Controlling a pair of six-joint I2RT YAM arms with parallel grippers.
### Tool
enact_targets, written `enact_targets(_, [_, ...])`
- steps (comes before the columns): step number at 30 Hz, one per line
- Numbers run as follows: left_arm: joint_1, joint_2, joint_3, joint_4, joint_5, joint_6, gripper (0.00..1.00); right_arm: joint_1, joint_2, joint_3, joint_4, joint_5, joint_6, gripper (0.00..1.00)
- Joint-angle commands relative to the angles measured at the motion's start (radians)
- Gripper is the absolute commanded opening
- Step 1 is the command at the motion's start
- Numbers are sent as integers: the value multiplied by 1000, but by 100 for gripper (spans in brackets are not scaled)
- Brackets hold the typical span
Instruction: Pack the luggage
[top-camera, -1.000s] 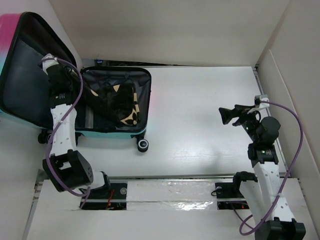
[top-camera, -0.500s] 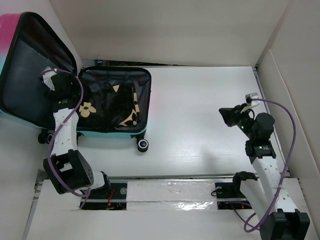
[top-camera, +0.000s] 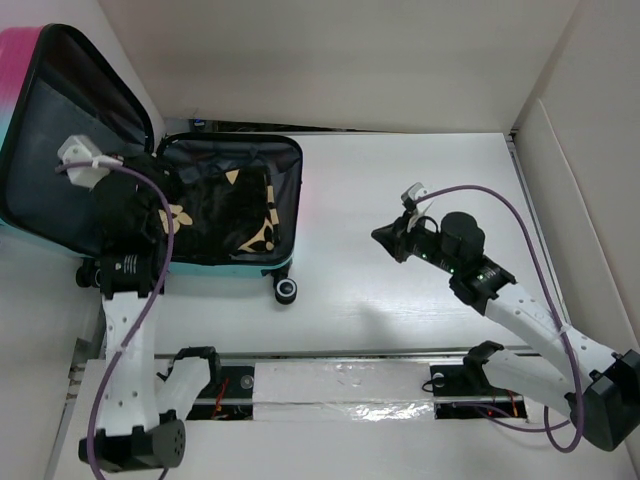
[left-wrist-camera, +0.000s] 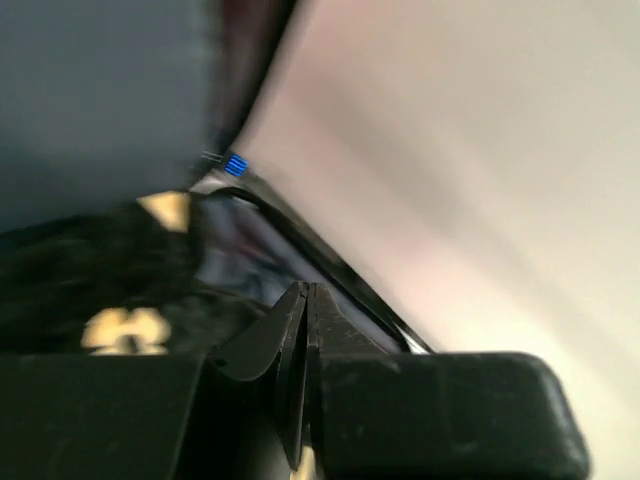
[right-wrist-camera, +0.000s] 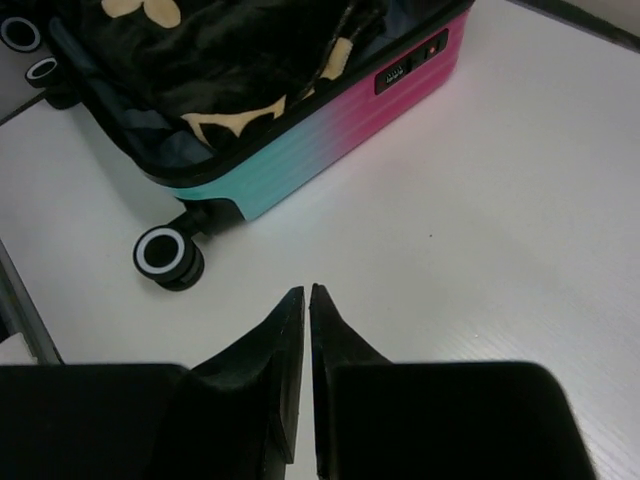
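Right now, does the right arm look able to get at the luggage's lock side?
Probably yes: only bare table lies between the right gripper and the luggage's pink-teal wall, and its shut fingers point that way.

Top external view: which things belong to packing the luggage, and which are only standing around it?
Part of the job:
luggage, open; black cloth with tan flowers inside it; left gripper, shut; right gripper, shut.

Not part of it:
white table; purple cables; white walls.
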Motion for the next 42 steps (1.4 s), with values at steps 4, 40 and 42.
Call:
enact_targets(4, [33, -129, -116, -181, -383, 16, 20, 20, -16, 29, -23, 61, -79, 18])
enact_targets(40, [381, 215, 60, -413, -622, -10, 18, 141, 5, 69, -103, 228, -127, 55])
enact_targets(42, [381, 212, 74, -414, -597, -4, 0, 132, 16, 69, -103, 223, -119, 55])
